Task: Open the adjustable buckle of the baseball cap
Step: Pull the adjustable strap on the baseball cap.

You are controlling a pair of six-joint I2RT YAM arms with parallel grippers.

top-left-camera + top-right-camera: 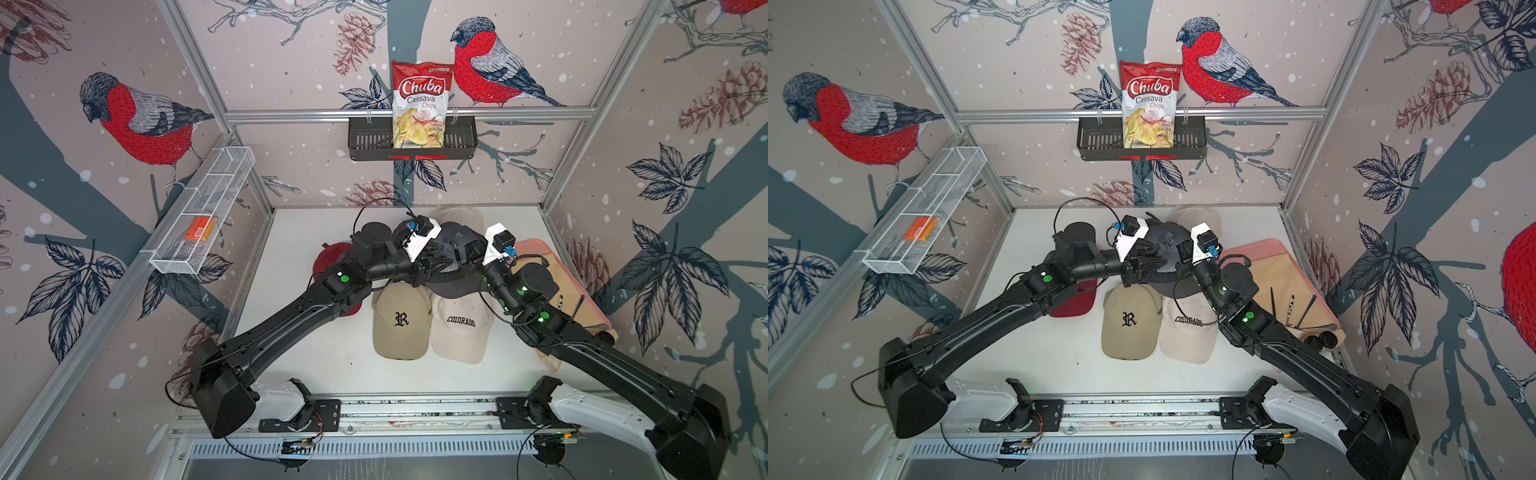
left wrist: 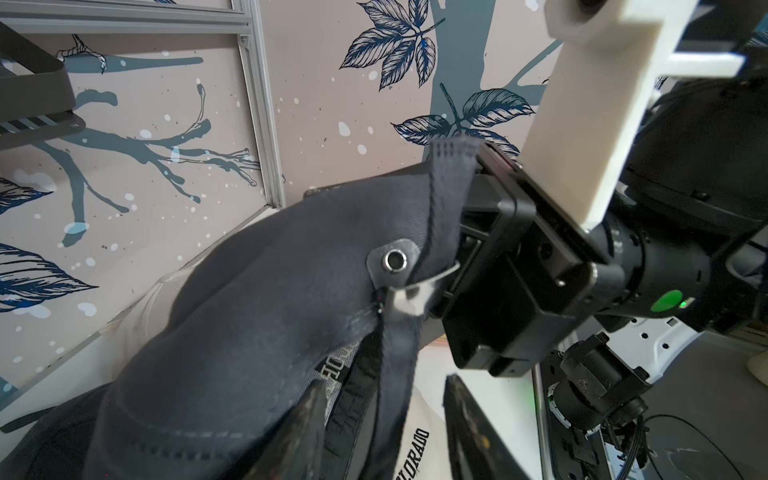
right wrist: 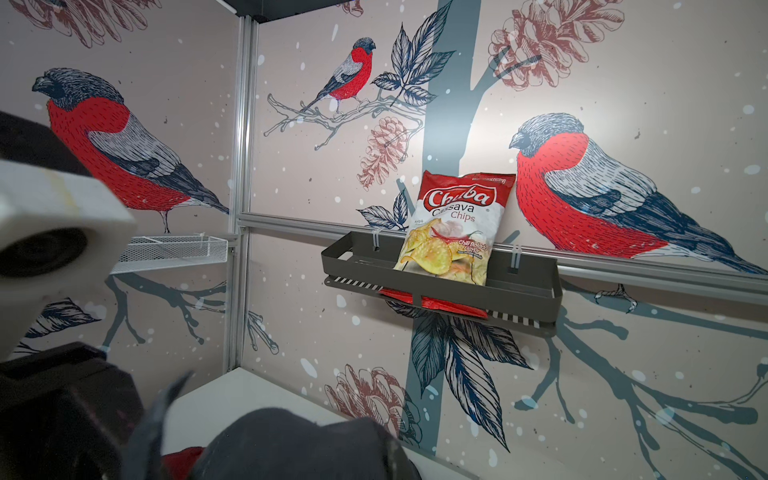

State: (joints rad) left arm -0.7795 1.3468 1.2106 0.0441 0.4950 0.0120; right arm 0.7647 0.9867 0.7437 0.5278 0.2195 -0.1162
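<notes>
A dark grey baseball cap (image 1: 451,235) (image 1: 1163,239) is held up above the table between my two grippers. In the left wrist view its silver buckle (image 2: 409,293) sits beside a metal eyelet (image 2: 395,261). One strap end (image 2: 451,166) sticks up and the other strap (image 2: 395,365) hangs down. My left gripper (image 2: 386,415) (image 1: 430,262) is open, its fingers either side of the hanging strap. My right gripper (image 1: 461,251) (image 2: 494,266) is shut on the cap's back edge next to the buckle. Its fingertips are hidden by the cap's cloth (image 3: 299,444).
On the table lie a beige "R" cap (image 1: 401,324), a cream COLORADO cap (image 1: 459,328), a red cap (image 1: 330,257) and a pale cap (image 1: 457,216) at the back. A pink tray (image 1: 536,245) with tools stands right. Chips bag (image 1: 419,104) sits in the wall basket (image 1: 365,143).
</notes>
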